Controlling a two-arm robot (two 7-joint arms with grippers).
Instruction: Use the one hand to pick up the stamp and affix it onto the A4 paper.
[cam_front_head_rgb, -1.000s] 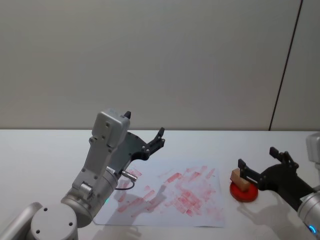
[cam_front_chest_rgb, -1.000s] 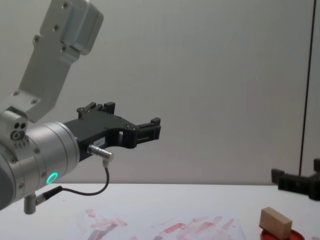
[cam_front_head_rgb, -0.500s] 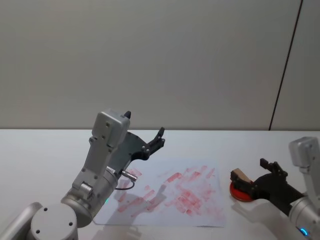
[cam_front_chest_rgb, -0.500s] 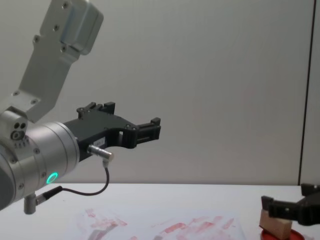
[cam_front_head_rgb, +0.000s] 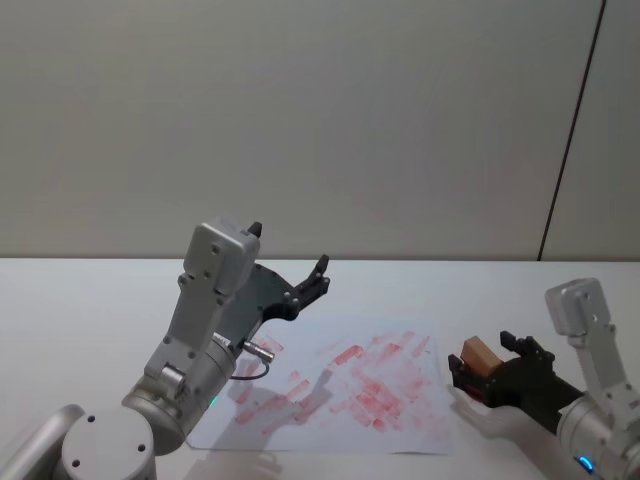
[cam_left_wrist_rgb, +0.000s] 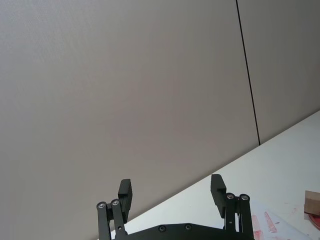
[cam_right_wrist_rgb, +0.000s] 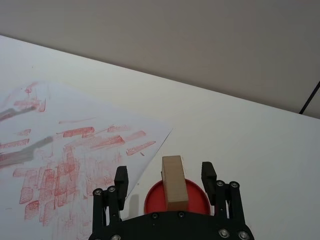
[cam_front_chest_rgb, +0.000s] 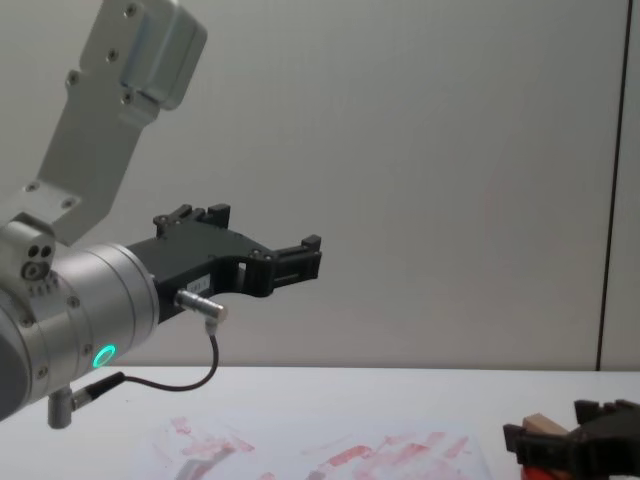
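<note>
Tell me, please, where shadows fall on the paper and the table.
Head view: a soft grey shadow crosses the A4 paper, and another lies on the table below the right gripper. Right wrist view: two grey shadow streaks lie on the paper.

Left gripper aloft with jaws wide apart; right gripper low and forward, jaws likewise apart.

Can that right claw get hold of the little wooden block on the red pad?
Probably yes: the right gripper is open with a finger on each side of the stamp on the red ink pad, nothing between. The left gripper idles aloft.
</note>
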